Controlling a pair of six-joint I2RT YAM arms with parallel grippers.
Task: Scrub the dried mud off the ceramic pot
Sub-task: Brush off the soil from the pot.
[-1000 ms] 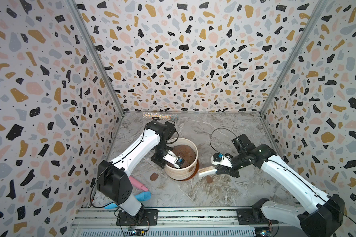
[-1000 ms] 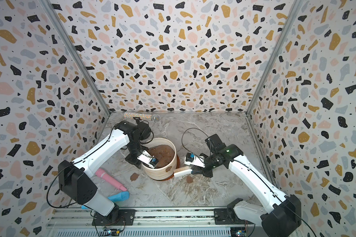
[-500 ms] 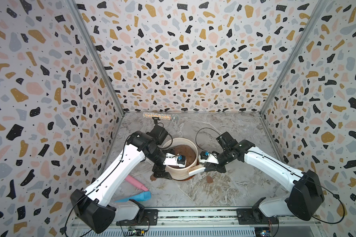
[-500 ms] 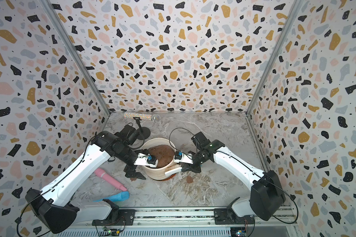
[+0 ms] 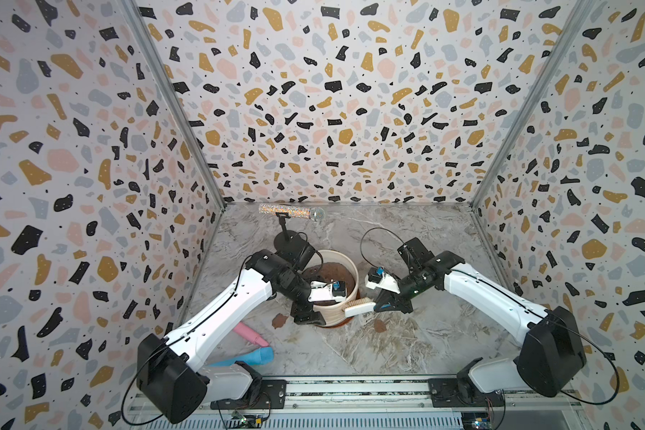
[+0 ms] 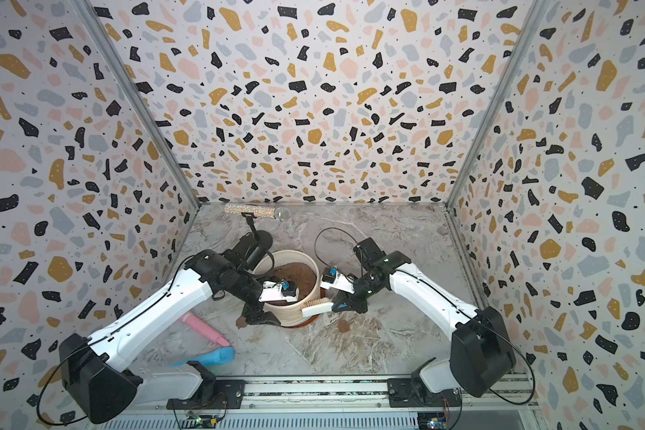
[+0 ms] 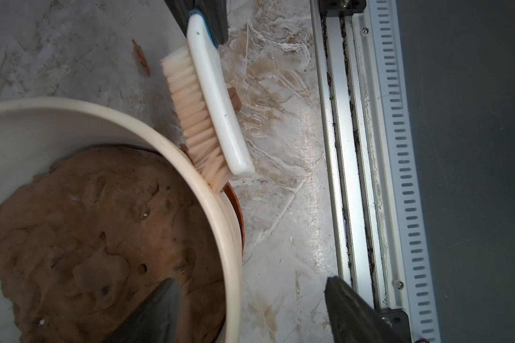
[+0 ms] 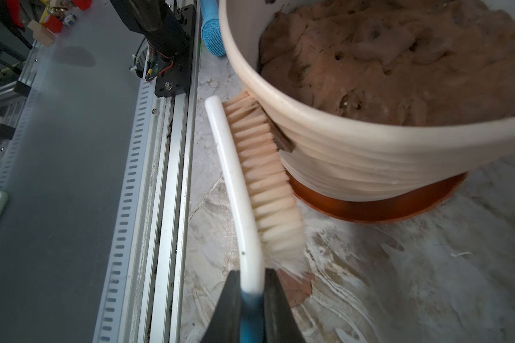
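We log one ceramic pot (image 5: 333, 315) mid-table (image 5: 429, 257). Dried mud (image 8: 283, 140): one patch on its wall at the bristles, two flakes beside it. Right gripper (image 8: 252, 285) pinches the one brush (image 8: 241, 190). Left gripper (image 7: 250, 303) is spread, straddling the rim.

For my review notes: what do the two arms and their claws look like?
The left arm and right arm match: white link shells, black joint housings, thin black cables looping alongside, a white wrist block with a small blue part. The left claw and right claw have dark tapered fingers.
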